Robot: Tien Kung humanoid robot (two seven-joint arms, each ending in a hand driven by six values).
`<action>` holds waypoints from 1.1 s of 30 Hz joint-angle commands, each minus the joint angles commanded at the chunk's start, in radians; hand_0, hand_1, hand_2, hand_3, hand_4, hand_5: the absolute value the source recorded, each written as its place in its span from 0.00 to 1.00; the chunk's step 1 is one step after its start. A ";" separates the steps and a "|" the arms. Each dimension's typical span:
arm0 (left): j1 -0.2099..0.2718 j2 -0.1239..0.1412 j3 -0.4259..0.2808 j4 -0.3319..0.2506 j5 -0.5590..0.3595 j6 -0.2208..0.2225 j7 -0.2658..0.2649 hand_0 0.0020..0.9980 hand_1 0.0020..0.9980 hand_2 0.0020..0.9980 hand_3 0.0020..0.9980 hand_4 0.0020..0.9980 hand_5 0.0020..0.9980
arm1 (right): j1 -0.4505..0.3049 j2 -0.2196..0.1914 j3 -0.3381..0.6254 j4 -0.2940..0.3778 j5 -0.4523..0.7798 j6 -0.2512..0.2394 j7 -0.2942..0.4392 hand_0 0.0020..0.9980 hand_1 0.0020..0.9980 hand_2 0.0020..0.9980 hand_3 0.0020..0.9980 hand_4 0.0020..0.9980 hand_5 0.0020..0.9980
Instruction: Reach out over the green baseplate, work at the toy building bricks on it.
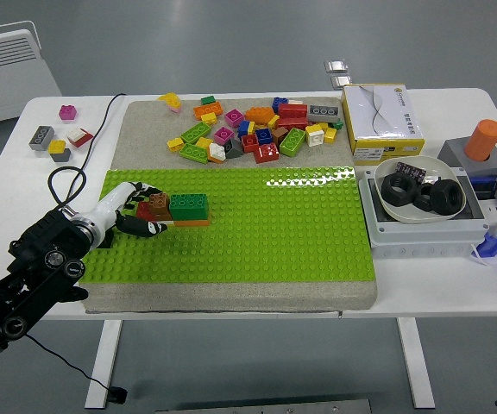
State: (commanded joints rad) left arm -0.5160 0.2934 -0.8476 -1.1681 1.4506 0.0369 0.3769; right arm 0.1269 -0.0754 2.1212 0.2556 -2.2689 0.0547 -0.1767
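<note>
The green baseplate (pixel 266 233) lies on a grey mat in the middle of the table. On its left part stands a dark green brick (pixel 189 204) on top of an orange brick (pixel 195 222). A brown brick (pixel 159 205) with a red piece beside it touches their left end. My left hand (pixel 142 210) reaches in from the lower left, its fingers curled above and below the brown brick. My right arm does not show.
A heap of several loose coloured bricks (pixel 253 131) lies on the grey mat (pixel 145 129) behind the baseplate. A few bricks (pixel 57 136) sit at the table's far left. A grey box holding a bowl of black rings (pixel 421 194) stands right, behind it a carton (pixel 382 121).
</note>
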 joint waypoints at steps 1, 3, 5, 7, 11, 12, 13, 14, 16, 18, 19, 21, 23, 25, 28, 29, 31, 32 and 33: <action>0.000 0.000 -0.001 -0.002 0.001 0.000 0.000 0.87 0.92 0.90 0.81 0.89 0.04 | 0.000 0.000 0.000 0.000 0.000 0.000 0.000 0.51 0.68 0.64 0.71 0.79 0.78; 0.003 0.003 -0.006 -0.011 0.007 0.000 0.001 0.87 0.92 0.90 0.81 0.89 0.04 | -0.001 0.000 0.002 0.000 0.000 0.001 0.000 0.51 0.68 0.64 0.71 0.79 0.78; 0.010 0.007 -0.017 -0.033 0.027 0.003 0.004 0.88 0.93 0.91 0.81 0.91 0.07 | -0.002 -0.001 0.004 0.001 0.000 0.001 0.000 0.51 0.68 0.64 0.71 0.78 0.77; 0.020 0.010 -0.036 -0.064 0.062 0.009 0.009 0.88 0.93 0.91 0.81 0.91 0.07 | -0.003 -0.001 0.005 0.001 0.000 0.001 0.000 0.51 0.68 0.64 0.71 0.78 0.77; 0.048 0.016 -0.091 -0.143 0.147 0.031 0.024 0.89 0.93 0.91 0.80 0.97 0.23 | -0.006 -0.001 0.007 0.002 0.000 0.002 0.000 0.51 0.68 0.64 0.71 0.78 0.77; 0.055 0.018 -0.102 -0.161 0.166 0.036 0.027 0.89 0.93 0.91 0.80 0.97 0.23 | -0.007 -0.001 0.007 0.002 0.000 0.002 0.000 0.51 0.68 0.64 0.71 0.78 0.77; 0.066 0.021 -0.113 -0.183 0.190 0.043 0.033 0.89 0.93 0.91 0.80 0.97 0.23 | -0.008 -0.001 0.008 0.002 0.000 0.002 0.000 0.51 0.68 0.64 0.71 0.78 0.77; 0.076 0.025 -0.123 -0.206 0.214 0.051 0.038 0.89 0.93 0.91 0.80 0.97 0.23 | -0.010 -0.001 0.009 0.003 0.000 0.003 0.000 0.51 0.68 0.64 0.71 0.78 0.77; 0.093 0.032 -0.132 -0.244 0.257 0.064 0.046 0.89 0.93 0.91 0.80 0.97 0.23 | -0.012 -0.001 0.011 0.003 0.000 0.003 0.000 0.51 0.68 0.64 0.71 0.78 0.77; 0.114 0.040 -0.128 -0.289 0.318 0.081 0.059 0.90 0.93 0.90 0.73 0.97 0.31 | -0.014 0.000 0.013 0.003 0.000 0.004 0.000 0.51 0.68 0.64 0.71 0.78 0.77; 0.123 0.043 -0.121 -0.310 0.348 0.088 0.066 0.90 0.93 0.90 0.73 0.97 0.31 | -0.015 0.000 0.015 0.004 0.000 0.004 0.000 0.51 0.68 0.64 0.71 0.78 0.77; 0.139 0.042 -0.106 -0.336 0.407 0.102 0.076 0.90 0.93 0.90 0.73 0.97 0.31 | -0.017 0.001 0.019 0.004 0.000 0.005 0.000 0.51 0.68 0.64 0.71 0.78 0.77; 0.149 0.038 -0.091 -0.341 0.463 0.116 0.076 0.96 0.93 0.89 0.64 0.97 0.63 | -0.018 0.001 0.023 0.004 0.000 0.005 0.000 0.51 0.68 0.64 0.71 0.78 0.77; 0.155 0.030 -0.074 -0.327 0.519 0.135 0.068 0.96 0.93 0.89 0.64 0.97 0.63 | -0.018 0.002 0.027 0.004 0.000 0.005 0.000 0.51 0.68 0.64 0.71 0.78 0.77; 0.158 0.020 -0.055 -0.297 0.592 0.155 0.056 0.96 0.93 0.89 0.64 0.97 0.63 | -0.018 0.003 0.029 0.004 0.000 0.006 -0.001 0.51 0.68 0.64 0.71 0.78 0.77; 0.160 0.018 -0.050 -0.288 0.612 0.158 0.053 0.97 0.93 0.88 0.62 0.96 0.85 | -0.017 0.003 0.030 0.005 0.000 0.007 -0.001 0.51 0.68 0.64 0.71 0.77 0.76; 0.163 0.014 -0.042 -0.272 0.650 0.164 0.051 0.97 0.93 0.88 0.62 0.96 0.85 | -0.017 0.003 0.031 0.005 0.000 0.008 -0.002 0.51 0.68 0.64 0.71 0.77 0.76; 0.165 0.014 -0.037 -0.266 0.664 0.165 0.051 0.97 0.93 0.88 0.62 0.96 0.85 | -0.018 0.003 0.032 0.005 0.000 0.008 -0.002 0.51 0.68 0.64 0.71 0.77 0.76; 0.166 0.013 -0.034 -0.263 0.670 0.165 0.051 0.97 0.93 0.88 0.62 0.96 0.85 | -0.018 0.003 0.032 0.006 0.000 0.008 -0.002 0.51 0.68 0.64 0.71 0.77 0.76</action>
State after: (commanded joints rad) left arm -0.3497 0.3067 -0.8817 -1.4310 2.1205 0.2021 0.4278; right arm 0.1093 -0.0728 2.1530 0.2611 -2.2689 0.0629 -0.1786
